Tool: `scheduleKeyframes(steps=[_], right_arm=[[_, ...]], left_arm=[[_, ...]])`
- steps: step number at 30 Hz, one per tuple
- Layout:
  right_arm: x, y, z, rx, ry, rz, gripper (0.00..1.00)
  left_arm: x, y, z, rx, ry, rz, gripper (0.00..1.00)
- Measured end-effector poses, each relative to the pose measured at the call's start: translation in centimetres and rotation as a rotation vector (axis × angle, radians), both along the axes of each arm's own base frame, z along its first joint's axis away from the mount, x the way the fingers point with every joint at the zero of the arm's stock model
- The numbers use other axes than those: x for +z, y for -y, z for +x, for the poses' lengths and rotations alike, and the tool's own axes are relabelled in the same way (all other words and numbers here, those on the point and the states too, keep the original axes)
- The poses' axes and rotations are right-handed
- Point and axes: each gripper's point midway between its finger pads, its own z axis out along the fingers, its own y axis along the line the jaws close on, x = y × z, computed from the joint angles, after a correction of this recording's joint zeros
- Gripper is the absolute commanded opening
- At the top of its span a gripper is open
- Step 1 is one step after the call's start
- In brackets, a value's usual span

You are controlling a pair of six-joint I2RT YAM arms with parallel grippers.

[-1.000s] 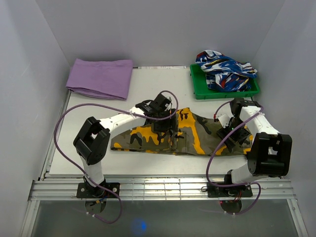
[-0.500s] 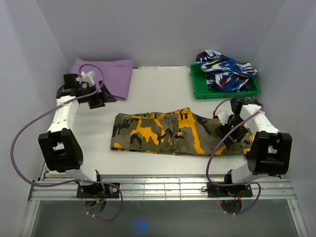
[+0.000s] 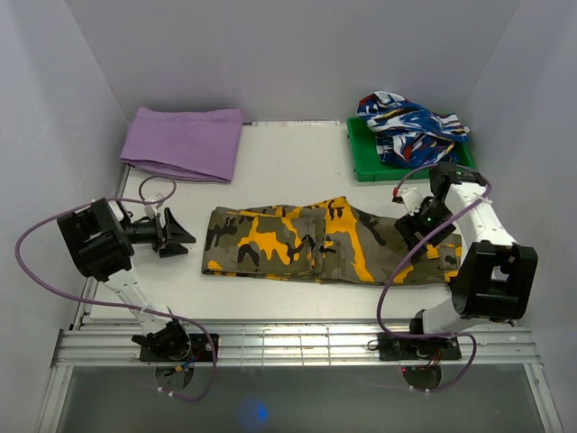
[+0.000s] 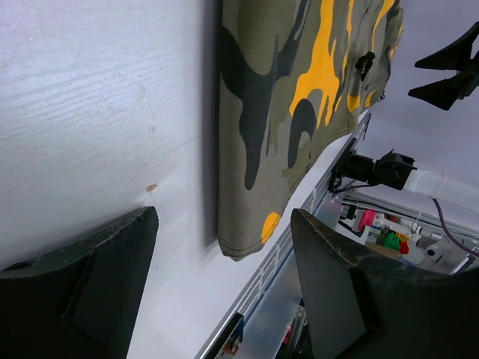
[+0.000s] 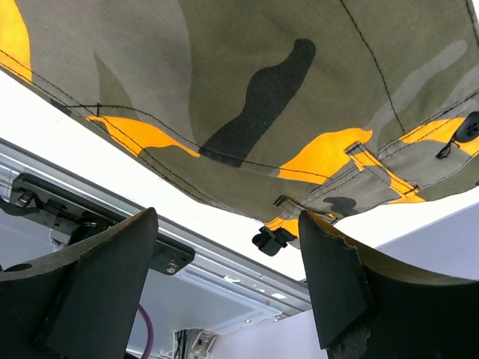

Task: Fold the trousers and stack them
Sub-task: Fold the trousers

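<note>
The camouflage trousers (image 3: 315,242) lie flat across the middle of the table, folded lengthwise, with the waist end at the right. My left gripper (image 3: 178,236) is open and empty, low over the table just left of the trousers' leg end. In the left wrist view the leg hem (image 4: 299,97) lies ahead of the left gripper (image 4: 224,217). My right gripper (image 3: 416,225) is open and empty, hovering over the waist end. The right wrist view shows the waistband with belt loops (image 5: 262,90) above the right gripper (image 5: 226,217).
A folded purple cloth (image 3: 185,142) lies at the back left. A green tray (image 3: 397,172) at the back right holds a blue, white and red garment (image 3: 410,126). A metal rail (image 3: 297,338) runs along the table's near edge. White walls enclose three sides.
My left arm left the middle of the trousers, swung to the back left by the purple cloth, then came down left of the leg end. My right gripper shifted slightly back.
</note>
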Motion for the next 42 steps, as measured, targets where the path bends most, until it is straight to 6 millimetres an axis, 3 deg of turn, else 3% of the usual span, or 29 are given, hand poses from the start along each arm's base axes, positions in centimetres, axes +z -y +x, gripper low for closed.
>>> scheduleKeyframes(steps=[8, 14, 17, 19, 21, 24, 25, 28, 32, 36, 42], right_arm=[[0.1, 0.2, -0.7, -0.032, -0.028, 0.005, 0.8], [0.1, 0.7, -0.9, -0.047, -0.037, -0.016, 0.78], [-0.2, 1.4, -1.0, -0.069, -0.053, -0.033, 0.75], [-0.5, 1.8, -1.1, -0.087, -0.071, -0.041, 0.71], [-1.0, 2.2, -1.1, -0.107, -0.089, -0.045, 0.65], [-1.4, 2.4, -0.8, -0.132, -0.101, -0.049, 0.59], [-1.5, 2.4, -0.6, -0.137, -0.1, -0.049, 0.58], [-1.7, 2.4, 0.2, -0.144, -0.08, -0.041, 0.53], [-1.9, 1.8, 1.2, -0.152, -0.044, -0.002, 0.49], [-1.6, -0.1, 2.3, -0.147, -0.013, 0.109, 0.47], [-2.8, -1.4, 2.0, -0.138, -0.056, 0.186, 0.38]], left_arm=[[-1.1, 1.2, 1.0, 0.007, 0.039, -0.028, 0.72], [-1.7, 3.9, 1.6, -0.03, 0.015, -0.106, 0.69], [-2.0, 5.1, 1.6, -0.05, -0.011, -0.13, 0.58], [-2.3, 5.4, 1.6, -0.052, -0.026, -0.127, 0.46], [-2.9, 5.4, 1.6, -0.055, -0.034, -0.108, 0.32], [-3.7, 5.1, 1.7, -0.042, -0.054, -0.09, 0.18], [-3.8, 4.9, 1.6, -0.035, -0.063, -0.09, 0.09], [-3.7, 4.2, 1.7, -0.004, -0.088, -0.105, 0.0], [-3.3, 1.7, 2.6, 0.04, -0.067, -0.072, 0.0], [-3.2, -1.6, 3.4, 0.075, -0.019, -0.007, 0.0], [-3.0, -6.0, 3.1, 0.116, 0.001, 0.081, 0.0]])
